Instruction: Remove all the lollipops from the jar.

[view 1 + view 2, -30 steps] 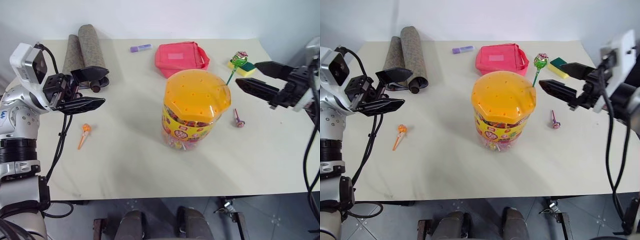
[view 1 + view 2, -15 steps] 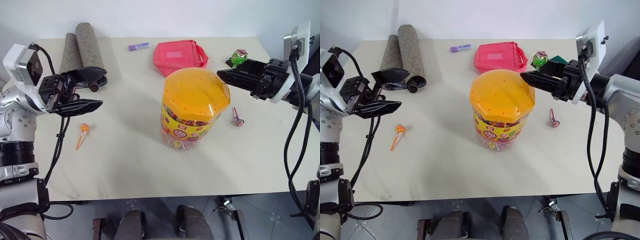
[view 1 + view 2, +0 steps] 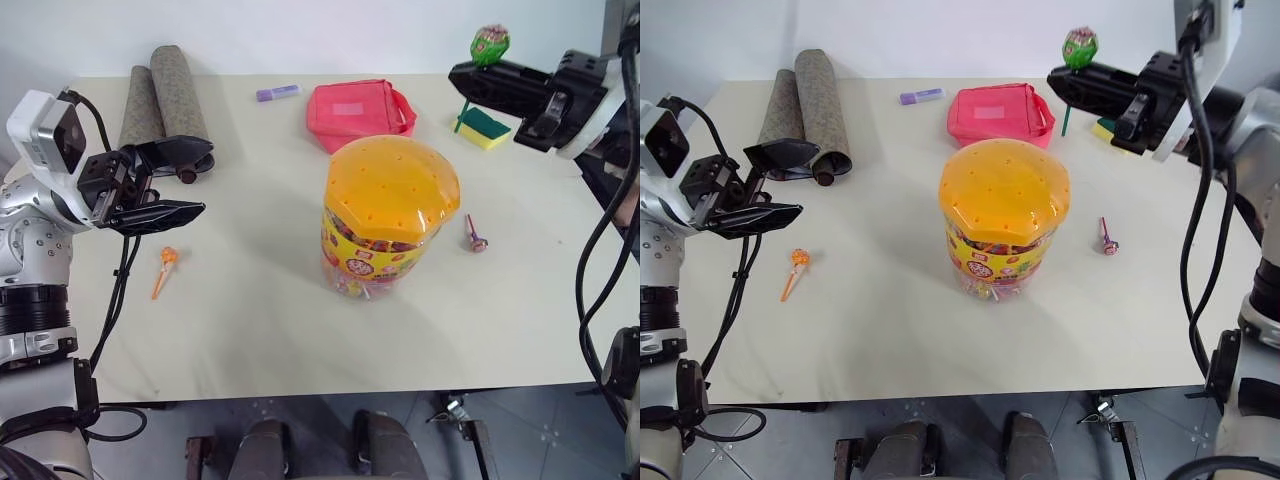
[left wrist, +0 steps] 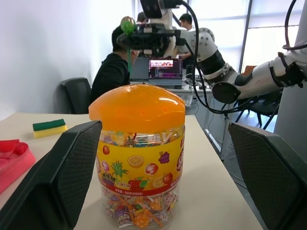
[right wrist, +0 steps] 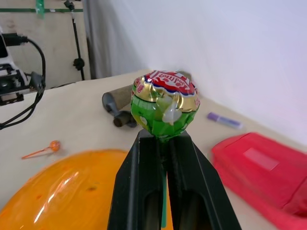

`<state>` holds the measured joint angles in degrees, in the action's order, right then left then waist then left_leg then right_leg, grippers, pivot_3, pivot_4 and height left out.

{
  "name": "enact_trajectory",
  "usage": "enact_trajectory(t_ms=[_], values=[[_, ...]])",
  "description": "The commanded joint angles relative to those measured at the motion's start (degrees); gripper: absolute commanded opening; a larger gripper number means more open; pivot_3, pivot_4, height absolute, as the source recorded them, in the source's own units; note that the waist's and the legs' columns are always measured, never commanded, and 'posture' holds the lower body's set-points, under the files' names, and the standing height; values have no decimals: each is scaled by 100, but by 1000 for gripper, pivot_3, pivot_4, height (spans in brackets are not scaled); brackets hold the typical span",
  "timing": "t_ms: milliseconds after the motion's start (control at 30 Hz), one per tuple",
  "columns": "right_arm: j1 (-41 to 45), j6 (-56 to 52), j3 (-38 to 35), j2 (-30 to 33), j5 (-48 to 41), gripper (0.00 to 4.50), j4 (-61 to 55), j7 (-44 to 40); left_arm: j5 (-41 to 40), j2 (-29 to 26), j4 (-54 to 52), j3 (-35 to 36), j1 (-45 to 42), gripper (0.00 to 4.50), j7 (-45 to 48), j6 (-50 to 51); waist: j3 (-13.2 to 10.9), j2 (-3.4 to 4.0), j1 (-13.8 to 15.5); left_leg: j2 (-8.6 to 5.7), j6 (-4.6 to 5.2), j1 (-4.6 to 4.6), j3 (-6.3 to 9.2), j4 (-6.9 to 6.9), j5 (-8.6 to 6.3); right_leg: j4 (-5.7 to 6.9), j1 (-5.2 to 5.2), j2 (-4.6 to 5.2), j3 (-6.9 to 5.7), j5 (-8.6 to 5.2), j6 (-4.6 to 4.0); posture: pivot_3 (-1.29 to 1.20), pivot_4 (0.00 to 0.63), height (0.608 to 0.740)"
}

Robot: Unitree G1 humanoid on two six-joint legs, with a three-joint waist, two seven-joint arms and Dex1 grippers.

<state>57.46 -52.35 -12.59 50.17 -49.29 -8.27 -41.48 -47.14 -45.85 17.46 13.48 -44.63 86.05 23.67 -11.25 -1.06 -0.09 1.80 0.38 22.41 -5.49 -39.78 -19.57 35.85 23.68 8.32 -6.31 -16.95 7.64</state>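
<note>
The jar (image 3: 390, 215), a clear tub with an orange domed lid, stands mid-table. My right gripper (image 3: 462, 78) hovers above and behind the jar's right side, shut on the stick of the green lollipop (image 3: 489, 43). The wrapped head (image 5: 165, 110) sits just above the closed fingertips. An orange lollipop (image 3: 165, 268) lies on the table left of the jar. Right of the jar lies a purple lollipop (image 3: 474, 235). My left gripper (image 3: 205, 180) hangs open at the left, pointing toward the jar (image 4: 139, 158), with nothing between its fingers.
Two rolled mats (image 3: 160, 95) lie at the back left, a purple marker (image 3: 280, 94) and a pink pouch (image 3: 360, 112) behind the jar, a yellow-green sponge (image 3: 483, 127) at the back right. People sit beyond the table in the left wrist view.
My right gripper closed on the green lollipop's stick at the jar's lid and lifted it up and away from the lid. The left gripper stayed put.
</note>
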Motion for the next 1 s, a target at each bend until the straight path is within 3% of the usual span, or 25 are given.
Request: enact_trajectory(t_ms=[33,200,267,433,900,1000], values=[[100,-56,-305,326,196,61,-37,245,-117,-28,-235,140,18,4500,424,9,0,0,2,0,0,0,0,0,0,0,0,0,0,0,0,0,150,740],[-1485,-499,-1176,1261,459,61,-100,117,-157,-98,-334,221,195,4500,438,70,1,-2,83,-3,8,2,2,1,-5,-3,-2,5,-4,0,0,0,150,740],[-2564,-390,-1529,1535,915,61,271,-29,-147,-138,-347,248,238,4500,440,96,2,-3,99,-5,12,3,-4,-1,-7,-4,-2,7,-3,1,1,0,150,740],[-3719,53,-1685,1553,1510,61,1047,-54,-134,-128,-368,249,267,4500,429,113,0,5,122,-5,13,0,-14,-15,-7,-1,-4,7,5,6,11,0,150,740],[-3386,880,-617,623,2480,61,3128,84,-64,-212,-505,266,438,4500,335,150,-3,18,-13,-2,11,-4,-12,-17,-7,2,-6,6,6,6,11,0,150,740],[-3382,1061,-532,570,2644,793,3416,82,83,-336,-516,236,573,4500,339,80,-3,18,-7,-2,11,-3,-11,-18,-7,2,-7,6,6,6,11,0,150,740]])
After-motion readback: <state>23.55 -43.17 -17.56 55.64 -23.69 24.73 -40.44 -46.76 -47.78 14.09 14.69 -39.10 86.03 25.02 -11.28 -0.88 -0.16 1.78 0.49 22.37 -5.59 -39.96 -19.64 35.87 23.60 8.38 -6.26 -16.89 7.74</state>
